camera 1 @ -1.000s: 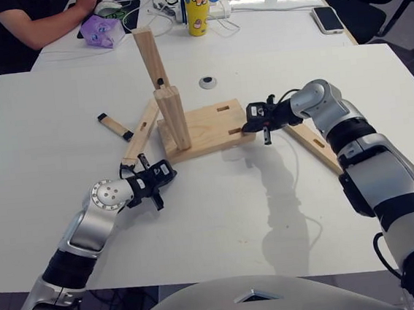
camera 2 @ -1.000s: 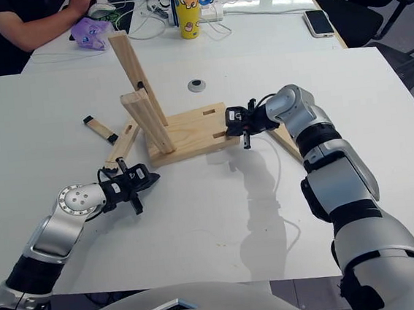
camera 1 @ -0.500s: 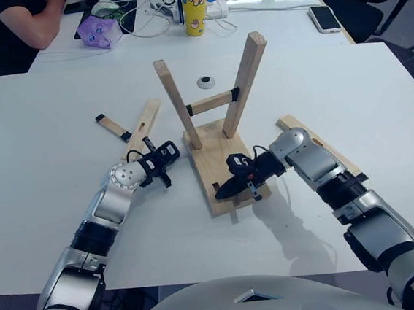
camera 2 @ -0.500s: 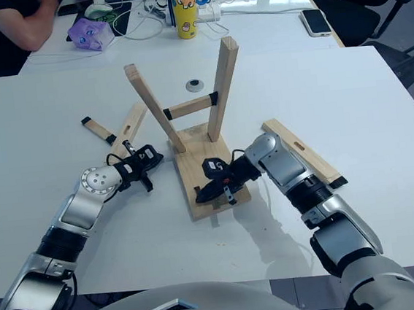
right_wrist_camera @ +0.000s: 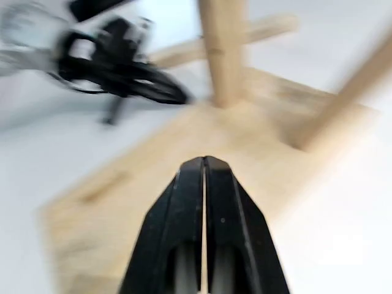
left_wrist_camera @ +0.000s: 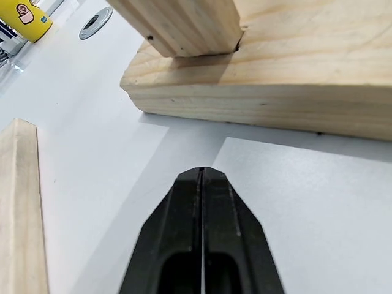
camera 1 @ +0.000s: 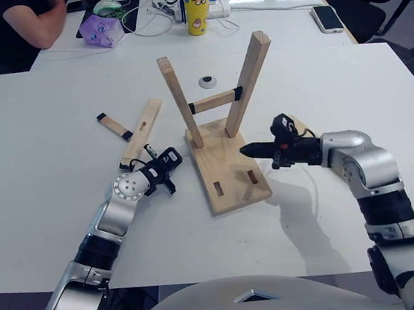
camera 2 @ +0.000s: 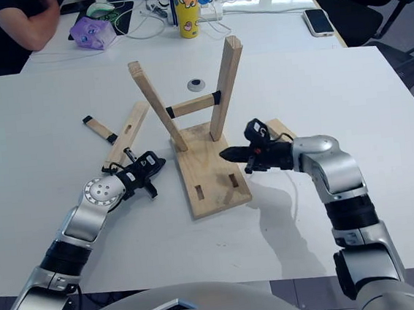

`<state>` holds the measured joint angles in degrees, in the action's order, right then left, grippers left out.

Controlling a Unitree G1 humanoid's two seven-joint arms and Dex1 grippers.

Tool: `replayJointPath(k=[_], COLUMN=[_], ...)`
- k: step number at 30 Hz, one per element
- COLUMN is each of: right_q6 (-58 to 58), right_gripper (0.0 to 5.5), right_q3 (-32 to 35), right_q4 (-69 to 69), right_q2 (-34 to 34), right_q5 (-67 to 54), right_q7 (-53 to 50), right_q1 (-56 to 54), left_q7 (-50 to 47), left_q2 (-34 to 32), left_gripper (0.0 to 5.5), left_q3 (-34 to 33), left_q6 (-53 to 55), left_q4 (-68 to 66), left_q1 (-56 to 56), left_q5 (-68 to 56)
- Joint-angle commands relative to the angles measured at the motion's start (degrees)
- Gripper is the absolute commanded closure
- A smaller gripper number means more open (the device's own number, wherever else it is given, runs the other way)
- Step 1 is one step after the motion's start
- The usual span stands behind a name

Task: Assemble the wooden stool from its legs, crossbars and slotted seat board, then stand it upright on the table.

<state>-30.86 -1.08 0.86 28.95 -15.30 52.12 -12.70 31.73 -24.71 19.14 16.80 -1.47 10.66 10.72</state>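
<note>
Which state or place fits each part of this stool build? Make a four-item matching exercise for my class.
Things:
1. seat board
2. crossbar
3. loose leg
4. right hand

States:
A. lies flat, left of the board
B. shut, pointing at the board from the right
C. flat on the table, slots facing up
D. joins the two upright legs

Pairs: 1-C, 2-D, 3-A, 4-B

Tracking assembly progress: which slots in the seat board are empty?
The two near slots, closest to the robot, are empty; the far two hold the upright legs.
</note>
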Motion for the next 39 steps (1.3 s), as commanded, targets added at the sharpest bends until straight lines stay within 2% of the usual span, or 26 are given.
replayJointPath(k=[1, 8, 14, 21, 32, 39], right_q6=[6.6, 9.0, 7.6, 8.1, 9.0, 11.1], right_gripper=[5.50, 5.50, 5.50, 5.50, 5.50, 5.50], right_q3=[3.5, -5.5, -8.3, -8.4, -7.9, -7.1], right_q4=[-2.2, -6.4, -4.9, -6.9, -9.1, -7.1], right_q2=[-2.4, -2.8, -4.5, -7.5, -8.6, -8.7], right_q5=[2.4, 8.0, 5.7, 5.9, 6.1, 6.2], right_q7=[-8.1, -8.7, -7.7, -11.0, -12.3, -13.4], right_q1=[5.4, 8.9, 9.9, 7.8, 6.5, 6.0], left_q7=[-0.1, 1.7, 6.0, 7.3, 4.1, 2.5], left_q2=[1.3, 4.1, 8.3, 9.6, 11.2, 10.5], left_gripper=[5.49, 5.49, 5.49, 5.49, 5.49, 5.49], left_q3=[0.5, -0.3, -3.5, -7.0, -10.4, -11.9], left_q6=[2.1, 3.3, 5.9, 7.3, 1.9, 1.7], left_q4=[0.1, -3.4, -11.2, -14.9, -21.5, -16.7], left_q1=[-1.8, 0.4, 4.9, 6.5, 8.4, 6.2], left_q5=[-0.2, -3.0, -10.9, -15.9, -16.7, -17.1])
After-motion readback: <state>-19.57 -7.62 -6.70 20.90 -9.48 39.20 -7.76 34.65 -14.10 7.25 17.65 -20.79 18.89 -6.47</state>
